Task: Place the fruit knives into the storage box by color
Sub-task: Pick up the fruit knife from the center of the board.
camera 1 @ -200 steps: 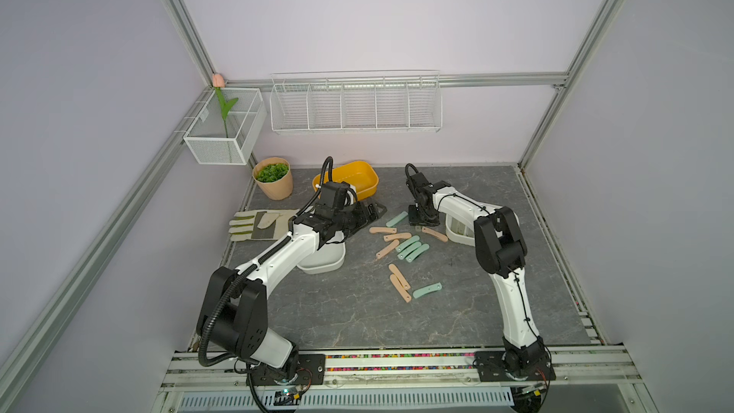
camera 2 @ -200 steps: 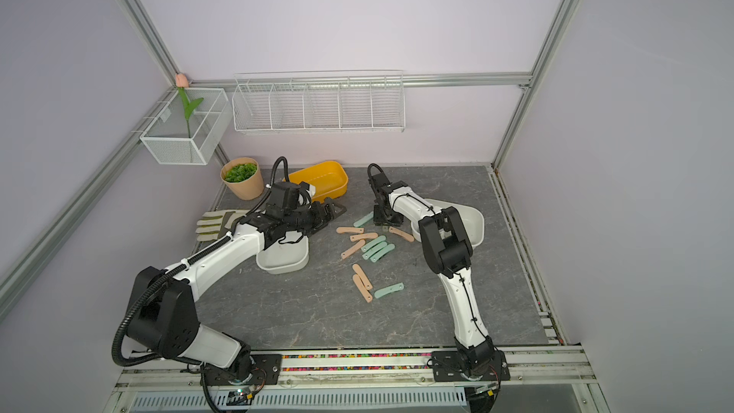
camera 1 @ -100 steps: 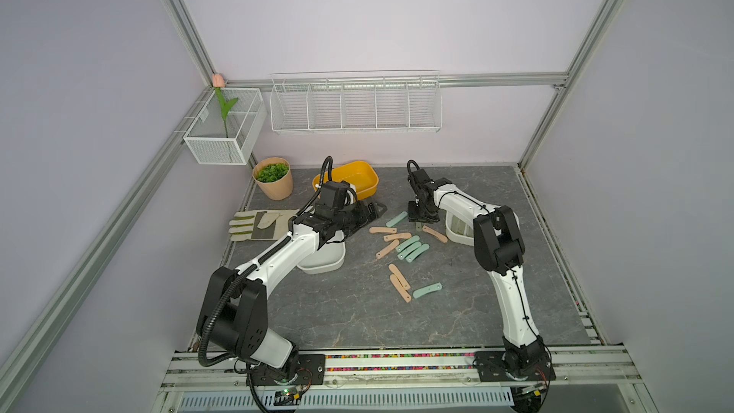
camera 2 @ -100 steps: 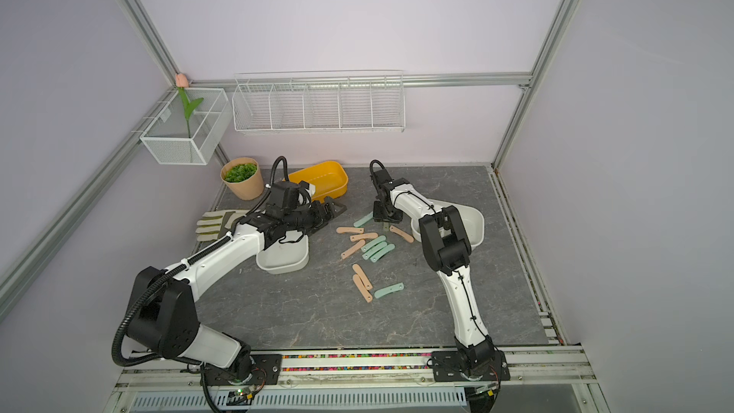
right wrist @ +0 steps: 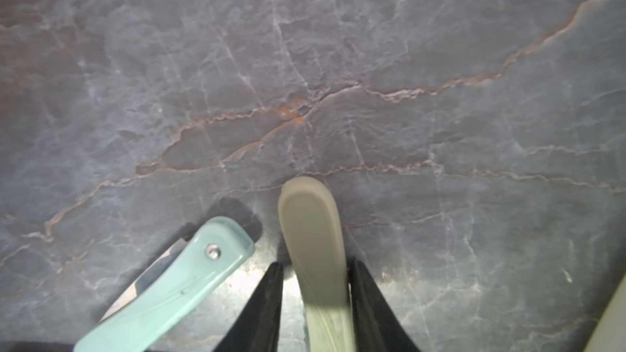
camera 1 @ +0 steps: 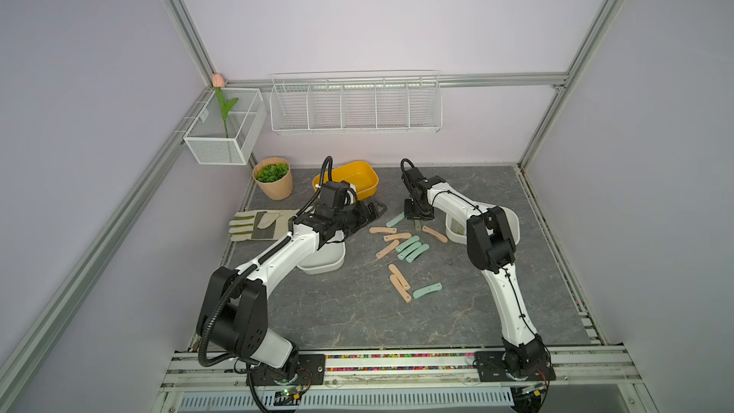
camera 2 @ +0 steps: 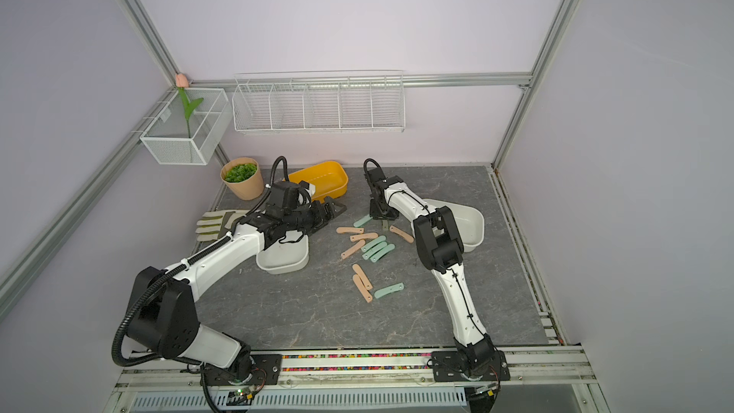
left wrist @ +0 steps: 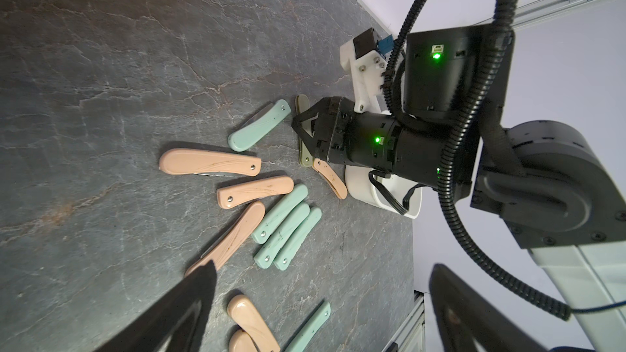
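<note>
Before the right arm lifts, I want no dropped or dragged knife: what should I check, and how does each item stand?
1. Olive knife between the right gripper's jaws: ok, lying flat on the table.
2. Jaws tight on it: cannot tell; a sliver of table shows at one side.
3. Mint knife alongside clear of the jaws: ok, close but apart.
4. Peach knife at the olive knife's other end: cannot tell whether they touch.
5. Left gripper out of the way: ok, jaws open, empty.
</note>
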{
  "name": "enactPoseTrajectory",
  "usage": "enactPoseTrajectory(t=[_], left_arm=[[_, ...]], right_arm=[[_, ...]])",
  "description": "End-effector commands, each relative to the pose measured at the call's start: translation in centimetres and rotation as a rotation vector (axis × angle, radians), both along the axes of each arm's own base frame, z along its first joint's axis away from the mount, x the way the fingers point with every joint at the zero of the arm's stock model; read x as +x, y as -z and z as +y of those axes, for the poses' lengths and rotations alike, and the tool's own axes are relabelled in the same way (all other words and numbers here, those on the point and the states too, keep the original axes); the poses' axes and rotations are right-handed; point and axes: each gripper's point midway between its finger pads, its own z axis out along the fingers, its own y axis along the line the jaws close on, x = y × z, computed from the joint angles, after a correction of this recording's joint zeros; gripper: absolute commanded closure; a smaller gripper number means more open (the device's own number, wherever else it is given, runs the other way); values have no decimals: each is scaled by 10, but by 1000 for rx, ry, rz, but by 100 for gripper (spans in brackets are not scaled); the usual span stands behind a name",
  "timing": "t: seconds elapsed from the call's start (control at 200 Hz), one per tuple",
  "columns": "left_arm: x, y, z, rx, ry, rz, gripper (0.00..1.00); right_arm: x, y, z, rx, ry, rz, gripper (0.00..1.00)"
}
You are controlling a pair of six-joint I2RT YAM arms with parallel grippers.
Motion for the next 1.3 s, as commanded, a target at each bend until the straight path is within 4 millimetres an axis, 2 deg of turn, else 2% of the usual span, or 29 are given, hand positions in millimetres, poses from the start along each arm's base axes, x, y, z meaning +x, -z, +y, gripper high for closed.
enactPoseTrajectory(t=[0.0, 0.175, 0.385, 0.81, 1.19, 1.295], left_arm=[[3, -5, 2, -10, -12, -14, 1], [3, -6, 1, -15, -14, -13, 1], [4, -6, 1, -16, -16, -13, 1], [7, -4, 0, -20, -20, -7, 1], [14, -10, -9, -26, -6, -13, 1], [16, -13, -19, -19, 9, -17, 1]], right_arm=[[-26, 39, -15, -80, 17, 126, 65], [-24, 33, -13, -67, 3, 108, 71], [-17, 17, -4, -20, -24, 63, 75], [-4, -36, 9, 90, -29, -57, 75], [5, -90, -3, 158, -5, -147, 75], [6, -107, -16, 175, 17, -177, 75]])
